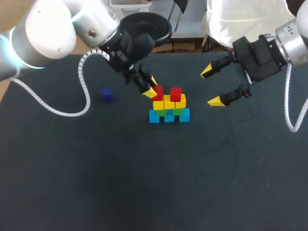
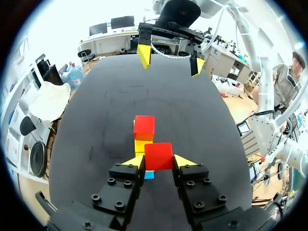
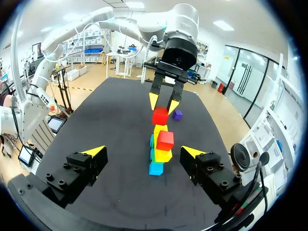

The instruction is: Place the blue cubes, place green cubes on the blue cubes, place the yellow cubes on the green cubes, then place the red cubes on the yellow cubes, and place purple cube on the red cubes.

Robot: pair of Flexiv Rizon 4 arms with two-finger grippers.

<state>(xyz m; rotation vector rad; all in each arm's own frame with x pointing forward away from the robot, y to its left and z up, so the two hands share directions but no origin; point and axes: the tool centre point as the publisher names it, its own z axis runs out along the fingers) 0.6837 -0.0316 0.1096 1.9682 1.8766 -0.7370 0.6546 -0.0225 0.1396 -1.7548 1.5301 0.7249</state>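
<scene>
The black table (image 1: 144,183) carries everything, and I take the stack (image 1: 169,107) near its middle as my mark. My left pincer (image 1: 151,90) hangs over the stack's left end, pinching a red cube (image 2: 158,156) from both sides at the top level. I judge I hold on because that cube must sit square on the yellow row before I let go, though I cannot tell whether it already rests there. My right pincer (image 1: 212,86) is spread wide and carries nothing, off to the right of the stack, I think to leave the left arm room. The stack runs blue, green, yellow, then red, each layer bearing the next. Counted: three blue cubes (image 1: 169,117), two green cubes (image 1: 177,111) and what look like three yellow cubes (image 1: 169,102), though that row runs together. There are two red, the held one and a second red cube (image 1: 175,94) on the stack's right end. One purple cube (image 1: 107,95) lies alone, well left of the stack, waiting as the cap.
</scene>
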